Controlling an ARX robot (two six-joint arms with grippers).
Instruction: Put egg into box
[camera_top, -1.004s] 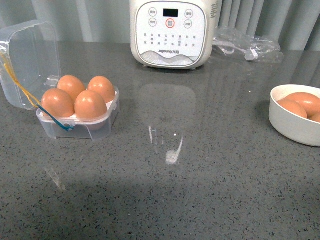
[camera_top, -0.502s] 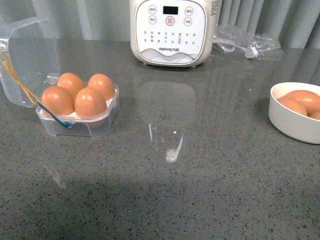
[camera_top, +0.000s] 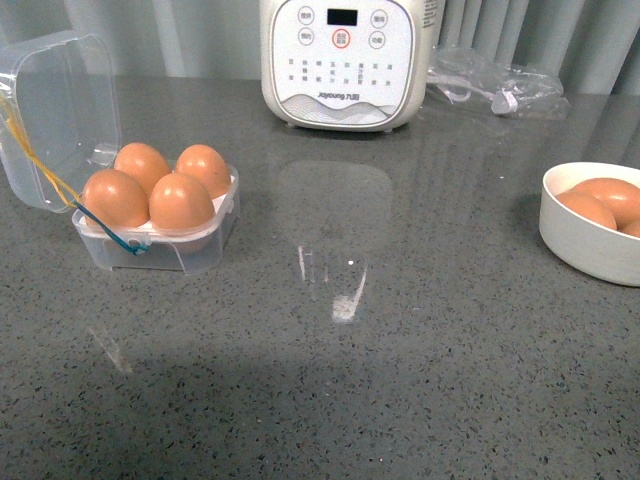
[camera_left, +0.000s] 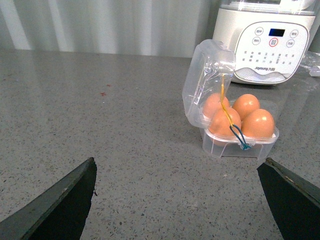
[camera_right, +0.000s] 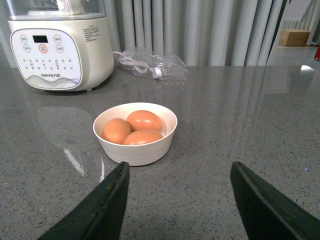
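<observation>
At the left of the front view, the box (camera_top: 155, 250) stands with its lid (camera_top: 55, 120) raised, four brown eggs (camera_top: 181, 201) filling its hollows. The white bowl (camera_top: 585, 245) at the right edge holds three loose eggs (camera_right: 144, 120). The left gripper (camera_left: 178, 161) and right gripper (camera_right: 179, 165) both gape, empty.

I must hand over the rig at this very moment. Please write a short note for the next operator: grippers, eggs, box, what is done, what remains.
The left gripper is open and empty, and looks toward the box.
The right gripper is open and empty, and looks toward the white bowl.
The box stands on the robot's left side of the table with its lid open. Each of its four hollows holds an egg.
Three spare eggs lie in the white bowl.
Done: the box looks full.
Left: probably no more loading; perhaps closing the lid, if that is wanted.
</observation>
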